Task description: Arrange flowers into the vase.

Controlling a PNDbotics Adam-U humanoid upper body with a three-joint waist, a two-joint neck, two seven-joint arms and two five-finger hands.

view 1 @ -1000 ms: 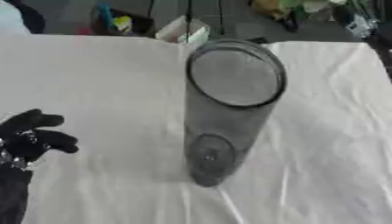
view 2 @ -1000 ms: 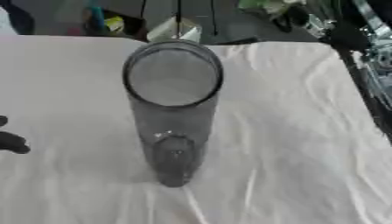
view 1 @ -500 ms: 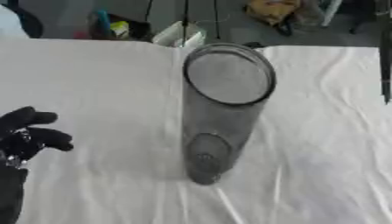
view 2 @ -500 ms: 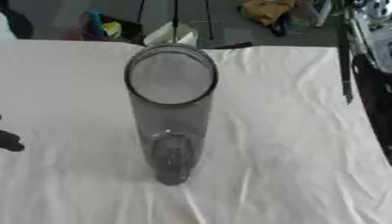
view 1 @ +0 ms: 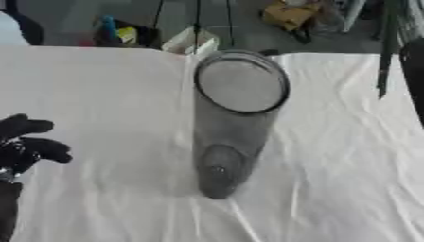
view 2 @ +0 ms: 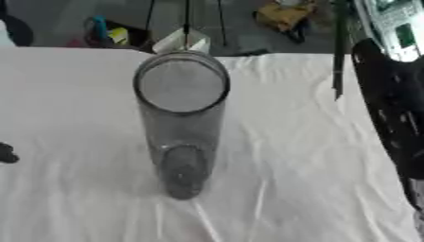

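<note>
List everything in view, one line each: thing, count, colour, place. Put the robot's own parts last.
vase: one, clear grey glass, upright at the middle of the table, no flowers in it.
cloth: one, white, wrinkled, covering the table.
stem: one, dark green, thin, hanging down at the upper right above the cloth.
clutter: several items, yellow, white and blue among them, on the floor beyond the far edge; too unclear to name.
left hand: one, black, at the left edge above the cloth, fingers open, holding nothing.
right arm: one, black, along the right edge; its hand cannot be made out.
</note>
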